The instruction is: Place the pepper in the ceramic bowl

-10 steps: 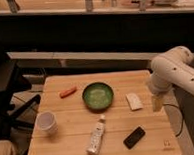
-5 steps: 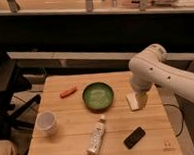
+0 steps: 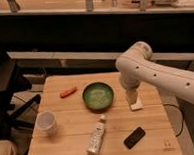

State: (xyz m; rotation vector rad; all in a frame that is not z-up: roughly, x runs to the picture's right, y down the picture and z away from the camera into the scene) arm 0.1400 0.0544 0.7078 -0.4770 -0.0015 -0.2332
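Wooden worktop [image 3: 70, 144], pale and rectangular, stands in front of a dark counter wall, with a lighter ledge [image 3: 59, 56] running along behind its far edge. Off the left edge sits a black office chair [image 3: 5, 84], partly cut off by the frame.

Near the front left corner, a small white cup [image 3: 46, 122] stands upright and well apart from everything else. Further back, toward the far left corner, the pepper [image 3: 68, 92] lies flat on the bare wood, slim and orange-red, with its length running roughly along the far edge. It is outside the dish and a short gap away from it.

Close to the front edge, about midway along, a white tube [image 3: 96, 137] with dark print lies on its side, its cap pointing toward the far edge. Just beyond that cap, at the centre of the worktop, sits the ceramic bowl [image 3: 98, 96], dark green and glossy, with a lighter green inside that holds nothing.

Toward the front right corner, a flat black device [image 3: 134, 137] lies at an angle. Near the right edge, level with the bowl, lies a small white block [image 3: 137, 106]. The gripper [image 3: 134, 97] hangs directly over this block, pointing down, at the end of a white arm [image 3: 155, 75] that reaches in from the right. Whether the gripper is apart or together cannot be told, nor whether it touches the block. It is on the opposite side of the bowl from the pepper.
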